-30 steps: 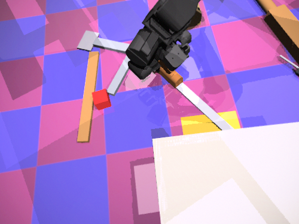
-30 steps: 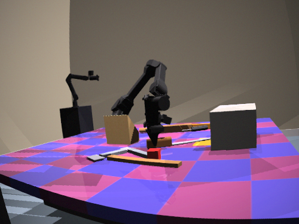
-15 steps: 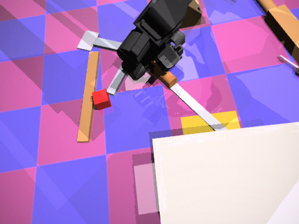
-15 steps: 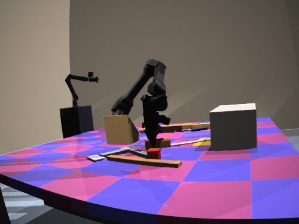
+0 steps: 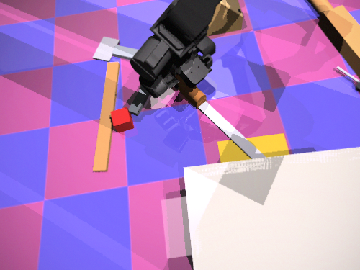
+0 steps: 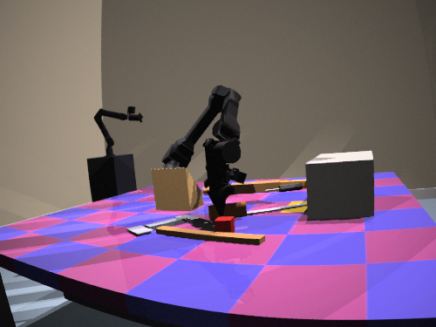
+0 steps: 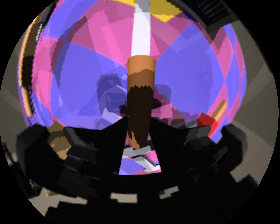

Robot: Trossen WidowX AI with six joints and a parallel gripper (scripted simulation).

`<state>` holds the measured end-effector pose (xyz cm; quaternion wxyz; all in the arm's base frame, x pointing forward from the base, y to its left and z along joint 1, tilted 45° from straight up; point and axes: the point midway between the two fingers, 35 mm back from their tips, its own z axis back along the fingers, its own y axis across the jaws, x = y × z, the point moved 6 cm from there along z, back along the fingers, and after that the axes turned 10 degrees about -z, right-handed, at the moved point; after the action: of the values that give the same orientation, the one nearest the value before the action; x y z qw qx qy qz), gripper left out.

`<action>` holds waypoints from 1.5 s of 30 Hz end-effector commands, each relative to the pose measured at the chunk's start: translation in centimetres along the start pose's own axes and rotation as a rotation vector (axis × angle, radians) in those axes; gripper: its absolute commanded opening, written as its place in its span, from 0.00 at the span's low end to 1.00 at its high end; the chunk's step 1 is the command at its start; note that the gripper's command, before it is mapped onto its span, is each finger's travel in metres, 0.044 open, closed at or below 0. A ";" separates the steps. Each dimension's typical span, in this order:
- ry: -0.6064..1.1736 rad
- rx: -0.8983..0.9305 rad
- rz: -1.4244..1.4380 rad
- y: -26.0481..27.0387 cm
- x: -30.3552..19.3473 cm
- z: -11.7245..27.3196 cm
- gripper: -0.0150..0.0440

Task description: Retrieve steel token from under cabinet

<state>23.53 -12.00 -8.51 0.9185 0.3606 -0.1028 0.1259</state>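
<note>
My gripper (image 5: 180, 83) (image 6: 221, 210) (image 7: 138, 118) is shut on the wooden handle (image 5: 196, 97) (image 6: 239, 209) (image 7: 141, 75) of a long flat tool, low over the table. Its pale blade (image 5: 223, 126) (image 6: 266, 210) (image 7: 141, 37) points at the cabinet (image 5: 288, 212) (image 6: 340, 192) and passes over the yellow marked area (image 5: 271, 144) (image 6: 295, 210) (image 7: 170, 10). The blade's far end is hidden by the cabinet in the top and exterior views, so I cannot tell how far it reaches under it. The steel token is not visible in any view.
A red cube (image 5: 122, 119) (image 6: 224, 224) (image 7: 206, 124) lies beside a thin wooden strip (image 5: 102, 144) (image 6: 209, 235). A grey metal piece (image 5: 106, 48) (image 6: 140, 230) lies near them. A tan block (image 5: 228, 16) (image 6: 172, 189) stands by the arm's base. A screwdriver (image 6: 289, 187) and long wooden piece (image 5: 345, 25) lie across.
</note>
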 end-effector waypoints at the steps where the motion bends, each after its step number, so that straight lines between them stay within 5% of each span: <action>1: -0.003 -0.003 0.000 -0.6 -0.2 0.1 0.25; 45: -0.003 -0.007 0.001 -5.2 -2.2 0.2 0.25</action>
<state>23.00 -15.73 -12.04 0.9189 0.3592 -0.1033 0.1263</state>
